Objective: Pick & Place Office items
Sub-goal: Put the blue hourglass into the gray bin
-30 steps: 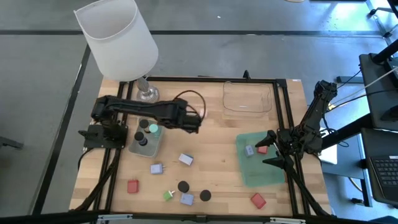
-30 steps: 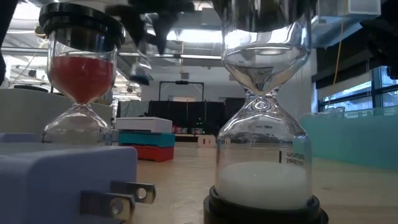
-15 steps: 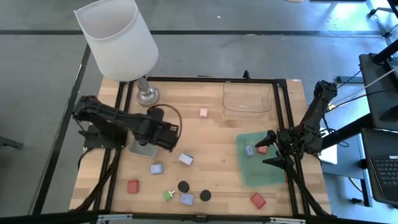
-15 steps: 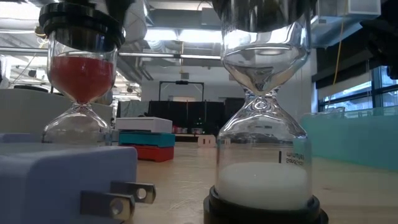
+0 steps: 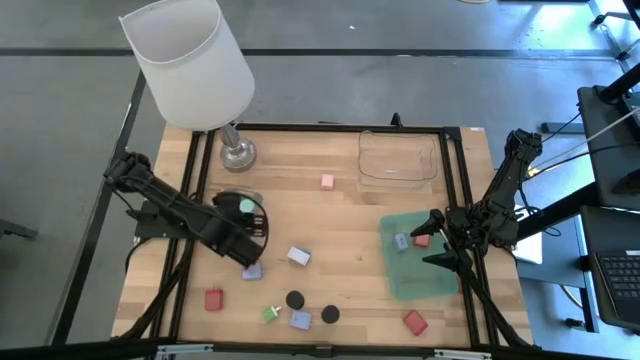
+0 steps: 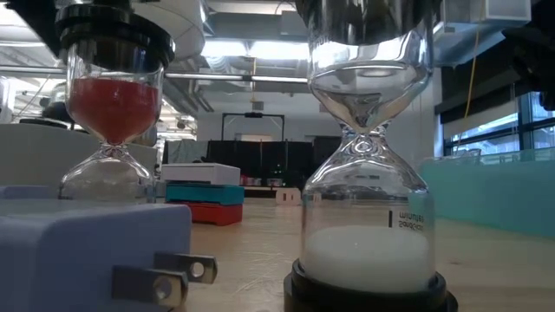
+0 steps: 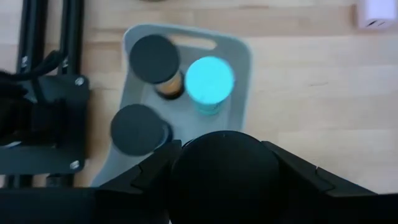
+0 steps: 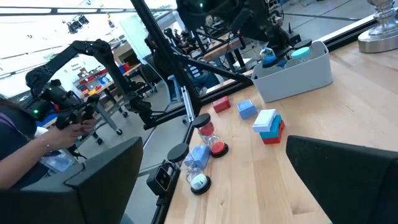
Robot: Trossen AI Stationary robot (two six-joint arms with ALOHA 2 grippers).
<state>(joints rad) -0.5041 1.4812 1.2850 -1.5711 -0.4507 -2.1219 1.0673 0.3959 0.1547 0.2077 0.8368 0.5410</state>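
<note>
Left gripper (image 5: 246, 256) hovers beside lilac-blue block (image 5: 252, 271).

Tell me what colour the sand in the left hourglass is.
Red: the sand fills the upper bulb, clearest in the low view.

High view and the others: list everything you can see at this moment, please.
lamp: 1, white shade, back left corner
clear tray: 1, back right
green tray: 1, right side
holder: 1, grey, left middle, with two black caps and a teal cap
pink block: 1, centre back
white, teal and red stack: 1, front middle
lilac blocks: 3, two front middle, one in the green tray
red blocks: 3, front left, front right, one in the green tray
hourglasses: 2, black-capped, front middle
green bit: 1, front middle
person: 1, beyond the table
left gripper: dark, over the holder
right gripper: dark, open, over the green tray's right edge
</note>
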